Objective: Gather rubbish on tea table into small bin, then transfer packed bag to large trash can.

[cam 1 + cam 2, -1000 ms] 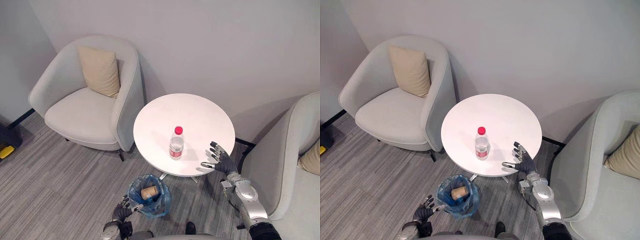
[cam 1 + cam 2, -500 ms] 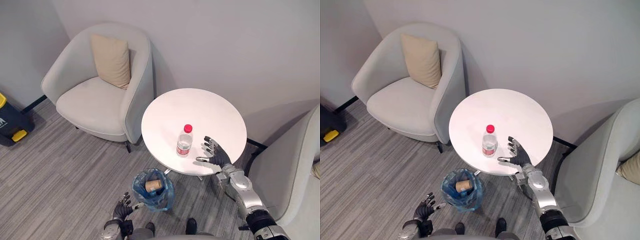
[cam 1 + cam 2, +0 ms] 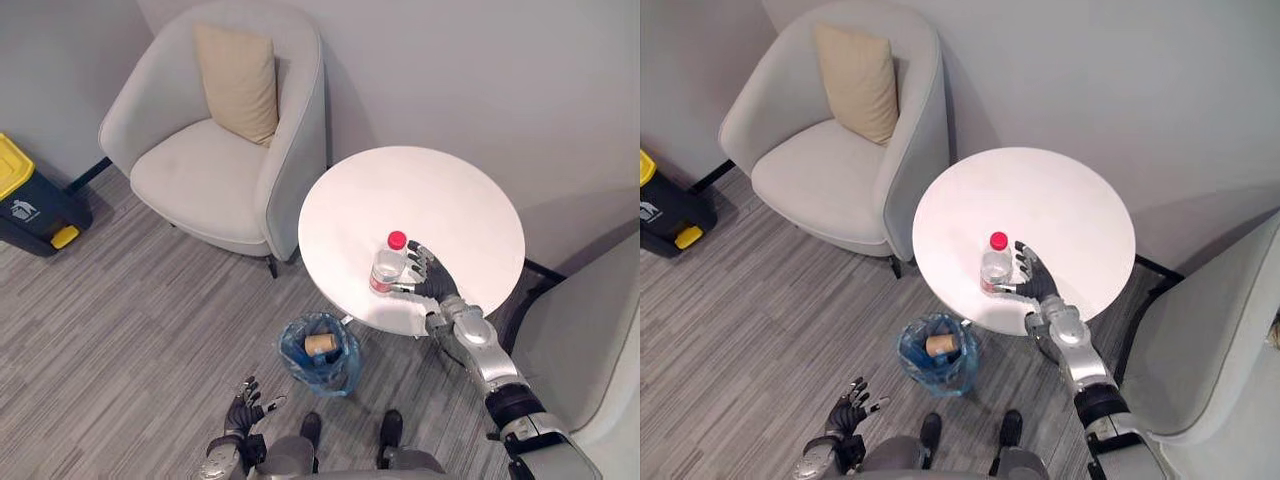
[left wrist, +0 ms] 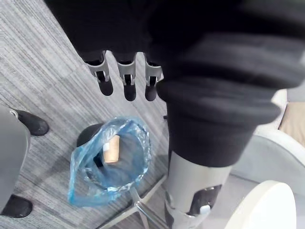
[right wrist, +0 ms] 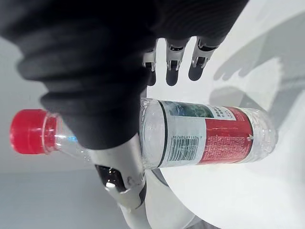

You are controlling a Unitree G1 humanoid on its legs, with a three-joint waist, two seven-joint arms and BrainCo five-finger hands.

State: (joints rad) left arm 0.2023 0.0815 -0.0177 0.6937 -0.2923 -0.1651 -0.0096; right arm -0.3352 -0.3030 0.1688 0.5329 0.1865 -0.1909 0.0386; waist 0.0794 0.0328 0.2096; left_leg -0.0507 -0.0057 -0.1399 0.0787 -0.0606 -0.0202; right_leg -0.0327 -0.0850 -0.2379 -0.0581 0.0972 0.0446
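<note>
Bottle (image 3: 387,265) stands upright between the thumb and wide, straight fingers of our right hand (image 3: 432,282), by the table's (image 3: 440,200) near edge. Nearer, the floor bin (image 3: 322,368) holds a cup (image 3: 320,343); near-left, our left hand (image 3: 242,412) hangs open.

appearance log: arms and hands

right arm (image 3: 487,355): silver-grey shell segments, dark band further up. right hand (image 3: 434,284) and left hand (image 3: 241,411): dark ribbed cover over back and wrist, silver fingers (image 4: 127,74) ending in dark tips.
</note>
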